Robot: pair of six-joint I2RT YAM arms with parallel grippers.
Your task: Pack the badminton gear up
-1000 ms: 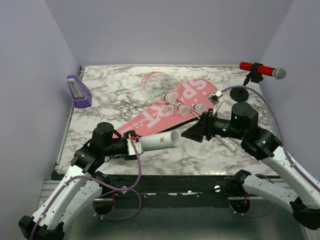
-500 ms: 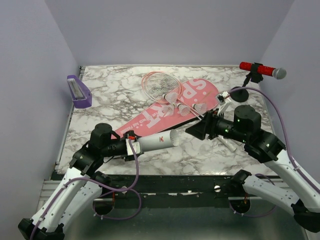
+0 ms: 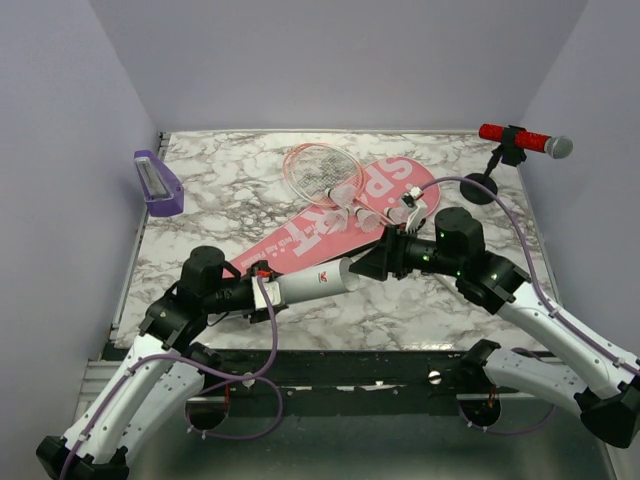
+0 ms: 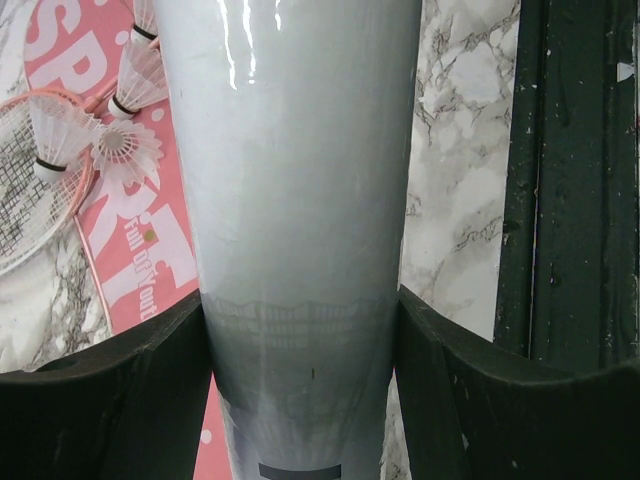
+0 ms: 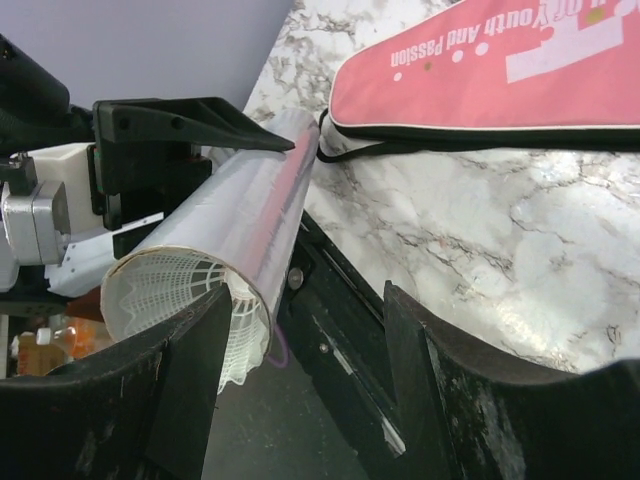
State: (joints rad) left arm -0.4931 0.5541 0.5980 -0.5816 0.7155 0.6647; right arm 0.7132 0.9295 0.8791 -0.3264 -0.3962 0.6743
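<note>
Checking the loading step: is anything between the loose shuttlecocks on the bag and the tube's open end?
Yes. A seated shuttlecock fills the tube's mouth, its skirt sticking out, and the right claw, open, is just off that end. Both block the loose shuttlecocks on the bag.

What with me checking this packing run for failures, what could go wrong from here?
1. The shuttlecock sits only partly inside the mouth of the tube, skirt protruding; held nearly level, it could slide out.
2. The left hand grips the tube near its other end, so an off-centre push from the open right hand might twist it or crush the feathers.
3. Loose shuttlecocks lie on the bag nearby; a sweep could scatter them.
</note>
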